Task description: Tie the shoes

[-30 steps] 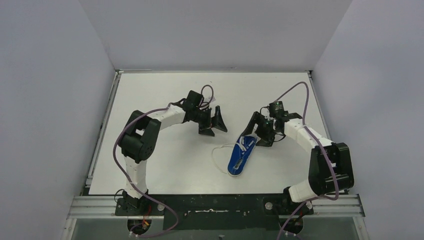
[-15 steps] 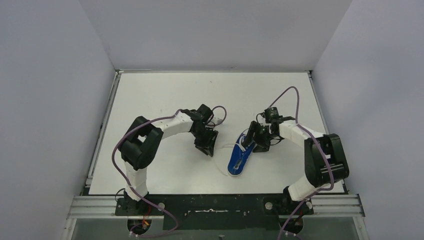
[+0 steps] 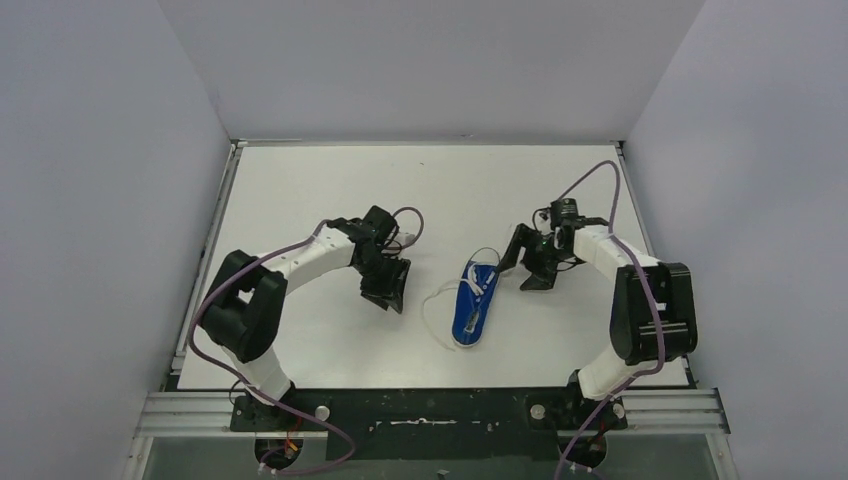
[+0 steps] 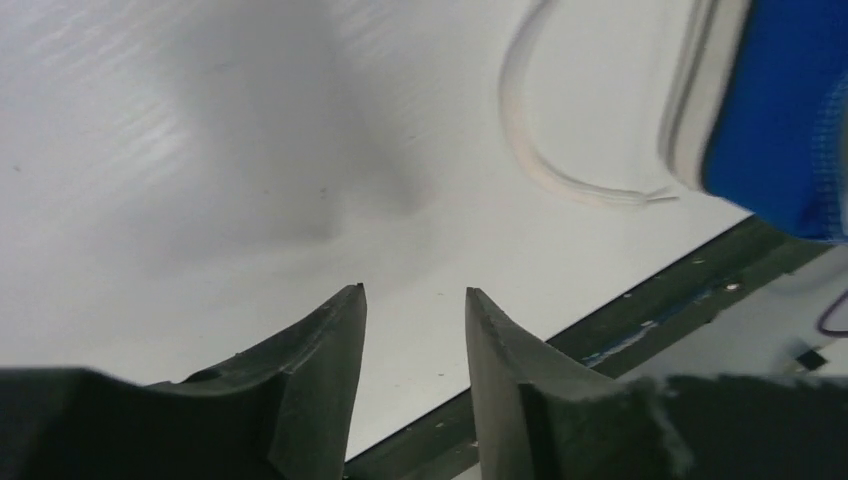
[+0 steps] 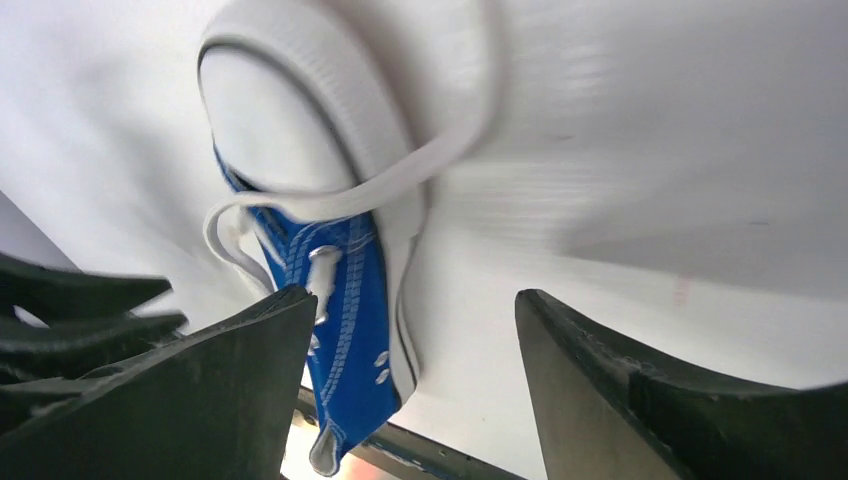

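Observation:
The blue sneaker lies on the white table between my arms, white toe cap pointing away. One white lace loops out on the table to its left, and another lace curls round the toe cap. My left gripper is left of the shoe, clear of the lace, jaws a little apart and empty. The shoe's side and a lace end show at the upper right of the left wrist view. My right gripper is just right of the toe, open wide and empty.
The table is walled by white panels at the back and both sides. A dark metal rail runs along the near edge, by the arm bases. Purple cables arc above both arms.
My right gripper has backed off the shoe to the right and is open wide. My left gripper has drawn back to the left. The shoe has shifted slightly and lies free.

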`<state>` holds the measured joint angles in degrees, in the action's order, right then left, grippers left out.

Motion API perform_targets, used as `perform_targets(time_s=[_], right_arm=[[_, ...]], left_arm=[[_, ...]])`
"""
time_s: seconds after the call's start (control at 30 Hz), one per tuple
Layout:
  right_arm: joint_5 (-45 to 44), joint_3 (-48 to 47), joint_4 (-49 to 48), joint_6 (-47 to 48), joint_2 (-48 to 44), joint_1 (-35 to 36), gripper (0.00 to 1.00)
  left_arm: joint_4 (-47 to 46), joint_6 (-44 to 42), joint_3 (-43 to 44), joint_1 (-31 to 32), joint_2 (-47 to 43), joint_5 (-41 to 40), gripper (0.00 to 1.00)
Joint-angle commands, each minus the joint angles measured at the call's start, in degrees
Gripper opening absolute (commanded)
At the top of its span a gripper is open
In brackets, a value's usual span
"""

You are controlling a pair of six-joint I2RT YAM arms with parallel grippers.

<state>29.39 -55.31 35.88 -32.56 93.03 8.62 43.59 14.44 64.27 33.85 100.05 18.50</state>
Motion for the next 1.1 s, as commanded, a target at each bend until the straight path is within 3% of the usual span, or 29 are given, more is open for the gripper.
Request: perform_targets(time_s=[0.0, 0.07, 0.13, 0.27, 0.4, 0.57, 0.77, 0.87, 1.07], right_arm=[[3.95, -1.19, -0.56, -2.61, -1.54, -8.39, 0.75], [3.69, -2.58, -1.96, -6.5, 0.92, -10.93, 0.72], [1.0, -4.82, -1.93, -9.72, 3.25, -11.51, 0.69], [-4.7, -12.17, -2.63, -7.61, 8.8, -9.08, 0.67], [-17.05, -24.86, 7.37, -0.53, 16.53, -2.76, 0.62], [-31.2, -33.0, 12.56, 3.39, 21.84, 3.46, 0.56], [-41.4, -32.84, 12.46, 6.62, 24.21, 7.8, 0.44], [-42.37, -31.54, 11.67, 8.03, 24.28, 8.63, 0.34], [-42.53, -24.5, 7.31, 8.69, 20.34, 6.12, 0.01]], left_arm=[[-3.3, 2.69, 2.92, 0.94, -2.79, 6.1, 0.47], [-3.32, 3.19, 5.64, 1.61, -0.08, 6.65, 0.57], [-2.96, 3.21, 8.22, 2.63, 2.75, 6.09, 0.61], [-1.5, 1.11, 12.23, 5.55, 6.89, 0.05, 0.61], [0.12, -0.77, 14.04, 8.41, 9.56, -7.98, 0.58], [0.1, -0.7, 14.16, 10.09, 11.31, -12.82, 0.5], [2.89, 0.09, 16.4, 11.49, 14.99, -19.61, 0.35], [4.15, 0.71, 16.71, 11.51, 16.31, -21.53, 0.29], [6.59, 0.36, 15.15, 11.4, 16.32, -22.85, 0.02]])
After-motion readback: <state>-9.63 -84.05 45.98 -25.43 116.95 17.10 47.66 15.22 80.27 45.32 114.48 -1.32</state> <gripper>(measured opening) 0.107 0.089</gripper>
